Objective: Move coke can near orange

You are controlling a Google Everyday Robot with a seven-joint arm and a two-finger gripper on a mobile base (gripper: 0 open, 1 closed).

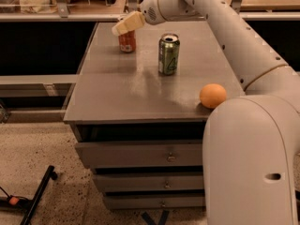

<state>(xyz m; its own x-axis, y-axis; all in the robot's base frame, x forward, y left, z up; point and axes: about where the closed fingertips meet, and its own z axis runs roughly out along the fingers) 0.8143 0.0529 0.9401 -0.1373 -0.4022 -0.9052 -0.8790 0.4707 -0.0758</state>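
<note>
Your hand (pixel 125 24) hangs over the far left of the desk (pixel 117 95), at about 11 o'clock from the middle of the top. From this view you cannot tell whether it is released, clenched or grasping anything. You have one hand, on one white arm (pixel 243 46) that reaches in from the right foreground across the desk's right side.

At the hand's 6 o'clock stands the one coke can (pixel 127 42), upright near the far left corner. Its top is hidden behind the hand, so you cannot tell whether the two touch. At about 4 o'clock from the coke can, a little nearer to you, stands one green can (pixel 168 55), upright and apart from it. The one orange (pixel 213 95) lies at 4 o'clock from the green can, near the front right edge. It is well apart from the coke can and just beside the arm's large lower section.

Below the top are three stacked drawers (pixel 140 154), each with one small knob. On the floor at 7 o'clock from the desk lies one black bar (pixel 37 193).
</note>
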